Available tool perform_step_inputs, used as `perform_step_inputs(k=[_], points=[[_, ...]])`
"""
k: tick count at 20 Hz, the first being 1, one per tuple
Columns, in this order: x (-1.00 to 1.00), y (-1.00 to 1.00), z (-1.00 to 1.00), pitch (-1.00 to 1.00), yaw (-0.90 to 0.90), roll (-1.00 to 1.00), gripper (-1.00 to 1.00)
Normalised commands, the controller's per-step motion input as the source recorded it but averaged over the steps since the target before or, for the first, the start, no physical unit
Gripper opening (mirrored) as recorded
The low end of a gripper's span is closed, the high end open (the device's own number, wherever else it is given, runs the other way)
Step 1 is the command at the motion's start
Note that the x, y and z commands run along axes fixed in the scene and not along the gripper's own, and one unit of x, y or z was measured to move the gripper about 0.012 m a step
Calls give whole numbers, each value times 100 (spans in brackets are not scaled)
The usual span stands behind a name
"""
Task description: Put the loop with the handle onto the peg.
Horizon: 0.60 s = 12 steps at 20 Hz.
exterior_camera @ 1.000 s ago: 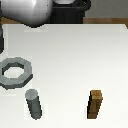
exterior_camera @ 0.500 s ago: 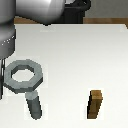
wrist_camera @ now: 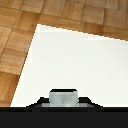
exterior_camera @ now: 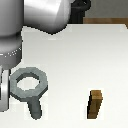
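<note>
One flat many-sided grey loop [exterior_camera: 30,83] just above the round grey peg [exterior_camera: 35,108], jaws' state seemingly hidden.

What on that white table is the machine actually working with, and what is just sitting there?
Part of the job:
- the loop with the handle, carried at the exterior view's left
- the peg, upright grey cylinder just below the loop in that view
- the gripper, mostly hidden beside the loop

Just lying about:
- the brown wooden block, standing apart at the exterior view's right
</note>
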Motion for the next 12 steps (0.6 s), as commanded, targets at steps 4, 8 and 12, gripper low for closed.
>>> perform_step_inputs(k=[4, 8, 12], points=[[0, 0, -100, 0, 0, 0, -100], [0, 0, -50, 0, 0, 0, 100], [0, 0, 0, 0, 0, 0, 100]])
